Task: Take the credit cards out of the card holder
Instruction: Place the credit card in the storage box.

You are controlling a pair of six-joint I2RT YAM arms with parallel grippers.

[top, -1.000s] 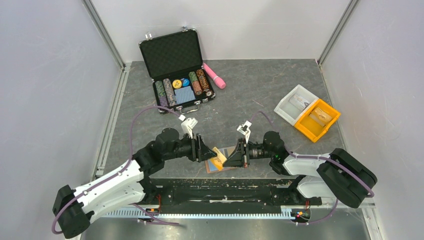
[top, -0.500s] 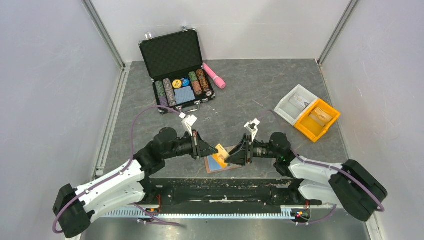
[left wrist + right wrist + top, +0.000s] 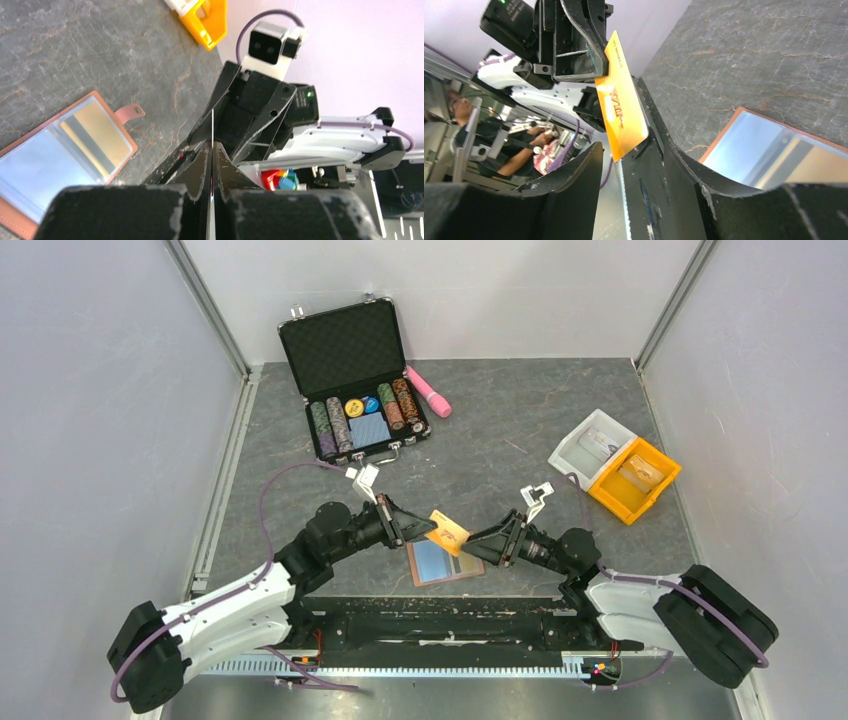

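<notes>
The brown card holder [image 3: 443, 564] lies open on the table near the front edge, its light blue pockets facing up. In the left wrist view a tan credit card [image 3: 98, 134] shows inside the holder's [image 3: 20, 220] right pocket. My left gripper [image 3: 422, 530] is shut on an orange-yellow credit card [image 3: 448, 532], held in the air just above the holder's far edge. That card shows edge-on between the left gripper's [image 3: 212, 146] jaws, and its face [image 3: 621, 109] is left of centre in the right wrist view. My right gripper [image 3: 482, 545] stands open just right of the card, not touching it.
An open black poker chip case [image 3: 352, 380] stands at the back, with a pink cylinder [image 3: 428, 390] beside it. A white bin [image 3: 594, 448] and a yellow bin [image 3: 634, 478] sit at the right. Side walls close in the table.
The right gripper opened, let go of the orange-yellow card and drew back to the right. The left gripper shut on the card and took it from the right gripper.
</notes>
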